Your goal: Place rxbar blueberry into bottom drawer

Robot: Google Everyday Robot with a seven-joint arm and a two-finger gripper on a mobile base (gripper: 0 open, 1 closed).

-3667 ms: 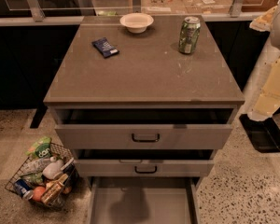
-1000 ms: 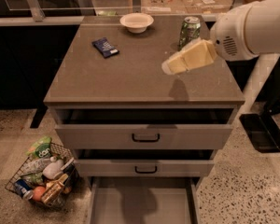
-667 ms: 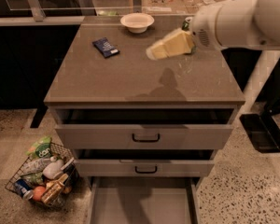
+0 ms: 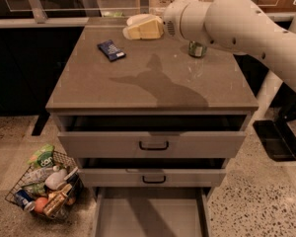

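Note:
The rxbar blueberry [image 4: 111, 50], a small dark navy bar, lies flat on the brown cabinet top at the back left. My gripper [image 4: 138, 30] hangs above the back middle of the top, to the right of the bar and apart from it, with the white arm reaching in from the right. The bottom drawer [image 4: 150, 215] is pulled out at the foot of the cabinet, a shallow grey tray with a bare floor.
A green soda can [image 4: 197, 49] stands at the back right, mostly hidden by the arm. A white bowl [image 4: 136, 19] sits behind the gripper. Two upper grey drawers [image 4: 153, 144] with dark handles stand slightly open. A wire basket of groceries [image 4: 44, 185] sits on the floor at left.
The arm has swung in from the right edge and kept moving left and back across the top, so the gripper now hangs near the bowl, closer to the bar.

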